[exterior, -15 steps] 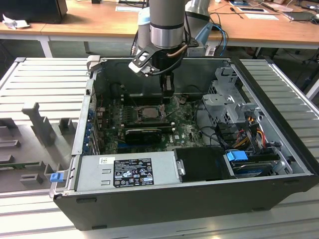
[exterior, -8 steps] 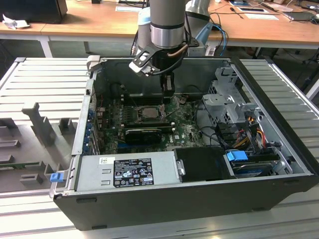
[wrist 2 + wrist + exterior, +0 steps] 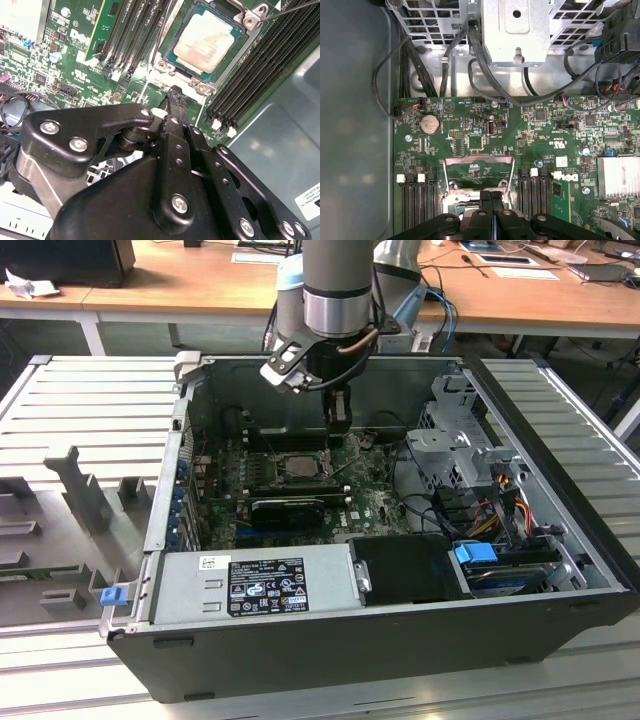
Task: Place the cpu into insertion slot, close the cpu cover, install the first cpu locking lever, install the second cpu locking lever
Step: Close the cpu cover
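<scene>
The cpu [image 3: 205, 42], a pale silvery-beige square chip, lies flat in the socket [image 3: 296, 466] on the green motherboard. The cpu cover [image 3: 479, 161], a thin silvery frame with a window, stands raised from the socket, and the board shows through its window. My gripper [image 3: 174, 96] hangs just beside the socket's edge with its black fingers pressed together and nothing between them. Its tips [image 3: 491, 196] sit close in front of the raised cover; whether they touch it I cannot tell. In the exterior view my gripper [image 3: 338, 420] is low inside the open computer case, above the socket.
Thin wire levers [image 3: 292, 8] stick up beside the socket. Black memory slots [image 3: 250, 85] flank it on both sides. A metal drive cage [image 3: 455, 445] with cables, a power supply [image 3: 255, 580] and the case walls [image 3: 170, 470] hem in the board.
</scene>
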Action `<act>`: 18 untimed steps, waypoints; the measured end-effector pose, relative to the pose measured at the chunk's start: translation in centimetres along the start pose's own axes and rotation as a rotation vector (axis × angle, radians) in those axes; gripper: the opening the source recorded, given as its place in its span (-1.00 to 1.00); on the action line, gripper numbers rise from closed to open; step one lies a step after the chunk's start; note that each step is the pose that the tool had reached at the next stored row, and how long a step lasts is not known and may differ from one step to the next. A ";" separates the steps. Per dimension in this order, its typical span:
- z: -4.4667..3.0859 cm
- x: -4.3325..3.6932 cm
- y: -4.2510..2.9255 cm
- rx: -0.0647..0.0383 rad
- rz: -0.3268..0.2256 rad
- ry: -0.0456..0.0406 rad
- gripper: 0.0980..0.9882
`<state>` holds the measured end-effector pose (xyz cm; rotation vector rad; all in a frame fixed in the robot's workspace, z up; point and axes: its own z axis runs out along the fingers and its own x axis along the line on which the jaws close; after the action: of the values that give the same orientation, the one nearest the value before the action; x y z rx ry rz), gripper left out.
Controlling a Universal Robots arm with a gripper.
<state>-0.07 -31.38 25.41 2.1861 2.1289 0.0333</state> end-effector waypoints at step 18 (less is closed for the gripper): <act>-0.22 0.00 0.52 0.000 0.000 -0.0001 -0.98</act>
<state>0.44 -31.38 25.67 2.1860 2.1288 0.0333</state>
